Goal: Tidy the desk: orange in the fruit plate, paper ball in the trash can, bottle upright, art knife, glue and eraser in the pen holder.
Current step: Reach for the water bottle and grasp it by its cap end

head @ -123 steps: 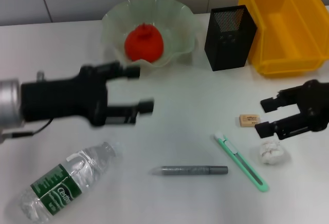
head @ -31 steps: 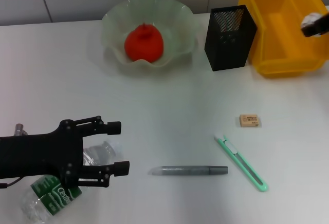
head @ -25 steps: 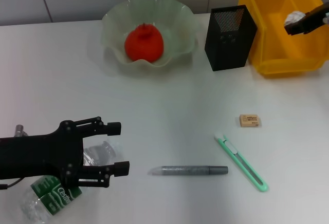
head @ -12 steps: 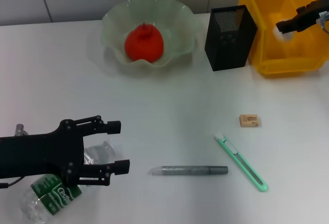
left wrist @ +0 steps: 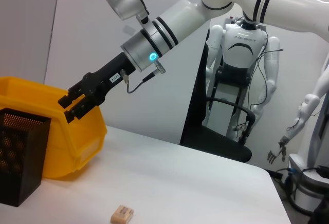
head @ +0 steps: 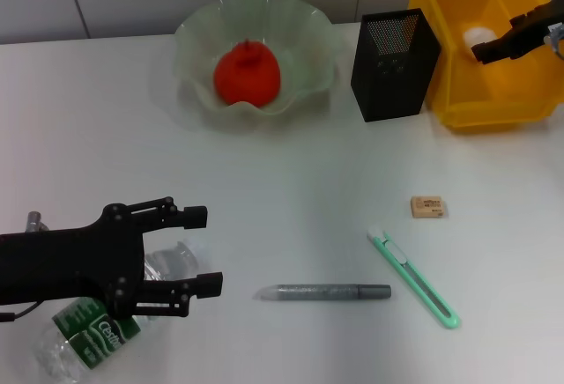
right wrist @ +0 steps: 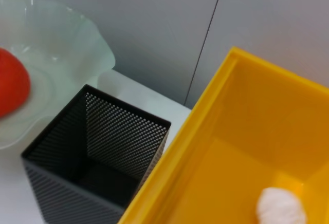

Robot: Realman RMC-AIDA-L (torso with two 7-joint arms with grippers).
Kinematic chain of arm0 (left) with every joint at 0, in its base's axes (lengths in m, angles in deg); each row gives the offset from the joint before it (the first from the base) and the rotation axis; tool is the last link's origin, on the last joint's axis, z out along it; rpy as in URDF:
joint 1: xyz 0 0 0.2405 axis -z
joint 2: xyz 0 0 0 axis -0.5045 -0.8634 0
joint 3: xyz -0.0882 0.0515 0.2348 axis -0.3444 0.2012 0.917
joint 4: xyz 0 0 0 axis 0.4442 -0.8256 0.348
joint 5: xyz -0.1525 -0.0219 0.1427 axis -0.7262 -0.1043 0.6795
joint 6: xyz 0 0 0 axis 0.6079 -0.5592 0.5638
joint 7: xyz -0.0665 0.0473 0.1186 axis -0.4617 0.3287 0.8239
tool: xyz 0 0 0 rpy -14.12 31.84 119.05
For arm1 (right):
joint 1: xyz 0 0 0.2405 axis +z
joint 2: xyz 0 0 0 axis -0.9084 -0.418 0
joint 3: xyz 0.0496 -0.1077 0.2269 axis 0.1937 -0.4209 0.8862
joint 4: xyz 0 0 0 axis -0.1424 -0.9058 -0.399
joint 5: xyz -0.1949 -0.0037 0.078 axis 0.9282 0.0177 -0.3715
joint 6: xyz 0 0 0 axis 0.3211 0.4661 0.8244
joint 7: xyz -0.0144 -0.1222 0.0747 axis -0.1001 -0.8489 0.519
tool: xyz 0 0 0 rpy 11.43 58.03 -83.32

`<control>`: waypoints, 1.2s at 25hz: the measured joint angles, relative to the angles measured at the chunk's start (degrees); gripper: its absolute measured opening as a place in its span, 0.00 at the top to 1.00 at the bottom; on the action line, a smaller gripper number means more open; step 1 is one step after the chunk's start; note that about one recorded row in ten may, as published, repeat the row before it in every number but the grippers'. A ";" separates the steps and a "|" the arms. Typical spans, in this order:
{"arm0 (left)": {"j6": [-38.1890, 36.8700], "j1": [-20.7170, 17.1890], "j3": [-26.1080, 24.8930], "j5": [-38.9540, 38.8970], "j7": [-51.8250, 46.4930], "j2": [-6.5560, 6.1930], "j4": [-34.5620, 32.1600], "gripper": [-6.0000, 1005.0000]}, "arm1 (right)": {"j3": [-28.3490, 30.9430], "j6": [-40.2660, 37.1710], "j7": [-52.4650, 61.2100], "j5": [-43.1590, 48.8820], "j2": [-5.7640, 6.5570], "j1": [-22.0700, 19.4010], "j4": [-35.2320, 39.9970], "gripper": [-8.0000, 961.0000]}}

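**Paper ball in the bin, bottle down**

The right gripper (head: pixel 490 48) hovers over the yellow bin (head: pixel 520 93) at 1 o'clock, jaws released, holding nothing; the paper ball (right wrist: pixel 280 207) lies loose on the bin floor. The left gripper (head: pixel 201 252) sits at 8 o'clock, jaws spread wide just above the bottle (head: pixel 97 327), which lies on its side. The orange (head: pixel 248 74) rests in the plate (head: pixel 304 27) at 12. The holder (head: pixel 394 65) stands beside the bin. Eraser (head: pixel 427 207), knife (head: pixel 414 266) and glue (head: pixel 324 292) lie on the desk.
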 joint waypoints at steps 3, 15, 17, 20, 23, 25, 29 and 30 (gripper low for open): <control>-0.04 -0.07 0.00 0.00 -0.23 -0.05 0.00 0.17 | 0.62 -4.00 0.81 0.26 0.09 -0.06 1.90 0.23; -0.28 0.00 -0.52 0.00 -1.33 -0.48 -0.44 0.18 | 1.44 -40.34 10.93 4.55 -0.10 -1.30 24.22 0.23; -0.17 0.50 -0.63 0.00 -2.73 -0.88 -0.77 0.18 | 1.45 -46.43 10.39 3.20 -0.44 -1.80 25.50 0.23; -0.13 0.74 -0.63 0.00 -3.72 -1.27 -1.26 0.18 | 1.75 -49.37 9.20 0.33 -0.65 -2.86 25.95 0.23; 0.05 0.78 -0.63 0.27 -5.43 -1.47 -2.71 0.18 | 3.44 -52.46 6.42 -4.05 -0.89 -4.79 26.24 0.23; 0.31 0.74 -0.69 1.17 -6.80 -1.44 -4.22 0.18 | 5.03 -53.74 3.91 -6.30 -1.10 -6.08 26.17 0.23; 1.38 0.72 -1.77 5.92 -10.69 -0.39 -8.10 0.18 | 8.31 -56.13 -3.37 -11.09 -1.68 -9.46 25.05 0.23; 1.53 0.78 -2.04 7.26 -11.65 -0.01 -9.15 0.18 | 8.72 -56.80 -5.38 -12.41 -1.80 -10.32 24.39 0.23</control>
